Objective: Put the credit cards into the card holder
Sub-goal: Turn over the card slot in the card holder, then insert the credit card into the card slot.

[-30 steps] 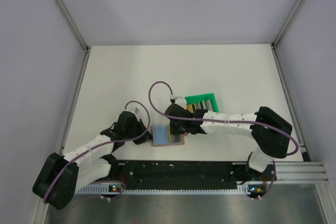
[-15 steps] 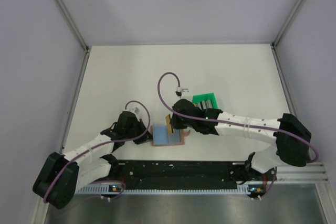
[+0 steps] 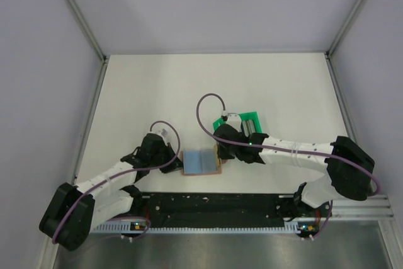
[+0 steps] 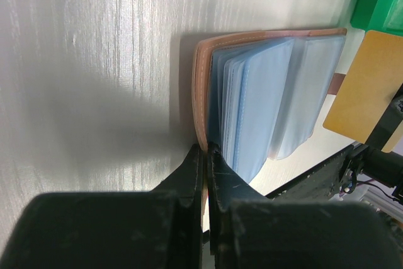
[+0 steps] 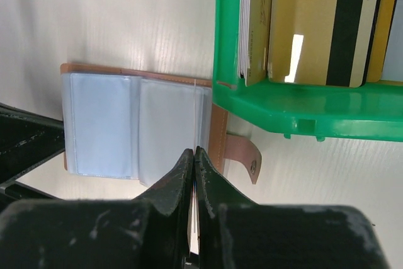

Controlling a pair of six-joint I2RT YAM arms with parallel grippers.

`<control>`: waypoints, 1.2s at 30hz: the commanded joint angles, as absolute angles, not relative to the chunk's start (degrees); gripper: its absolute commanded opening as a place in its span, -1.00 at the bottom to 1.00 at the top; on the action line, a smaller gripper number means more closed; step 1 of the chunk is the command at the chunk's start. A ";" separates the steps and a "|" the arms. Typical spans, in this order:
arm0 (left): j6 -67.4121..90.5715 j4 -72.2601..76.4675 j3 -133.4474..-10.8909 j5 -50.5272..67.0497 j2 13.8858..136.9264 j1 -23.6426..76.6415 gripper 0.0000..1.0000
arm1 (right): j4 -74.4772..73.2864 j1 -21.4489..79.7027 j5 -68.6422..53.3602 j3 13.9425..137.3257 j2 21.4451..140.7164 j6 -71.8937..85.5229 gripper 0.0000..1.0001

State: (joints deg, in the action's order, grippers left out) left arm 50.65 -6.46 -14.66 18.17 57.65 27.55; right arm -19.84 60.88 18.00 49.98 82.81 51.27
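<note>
The white table (image 3: 157, 92) carries everything near its 6 o'clock edge. The left arm (image 3: 107, 181) reaches in from 8 o'clock and the right arm (image 3: 296, 152) from 4 o'clock. The green tray (image 3: 250, 119) sits at about 1 o'clock of the card holder (image 3: 200, 162), touching its corner. The tray holds credit cards (image 5: 308, 23) on edge, gold with dark stripes; any print on them is too small to read.

The card holder lies open, its tan cover down and pale blue sleeves up, with a strap (image 5: 242, 155) poking out at its 3 o'clock side. The left gripper (image 4: 204, 155) is pinched tight on the holder's 9 o'clock cover edge. The right gripper (image 5: 192, 159) is clamped on a yellow-gold card (image 4: 365, 89) standing upright over the holder's 3 o'clock edge.
</note>
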 commanded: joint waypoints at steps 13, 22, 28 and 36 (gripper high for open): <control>49.57 -5.45 -14.94 17.58 58.10 27.69 -1.00 | -19.16 59.85 18.46 50.01 83.58 51.94 -1.00; 49.66 -5.36 -14.68 17.67 58.18 27.69 -1.00 | -17.32 58.54 15.56 48.34 84.81 53.17 -1.00; 49.57 -5.19 -14.68 17.67 58.36 27.60 -1.00 | -15.03 57.83 13.36 47.11 85.08 53.79 -1.00; 49.66 -4.83 -14.50 17.93 58.71 27.69 -1.00 | -14.33 57.83 11.69 47.55 85.26 54.05 -1.00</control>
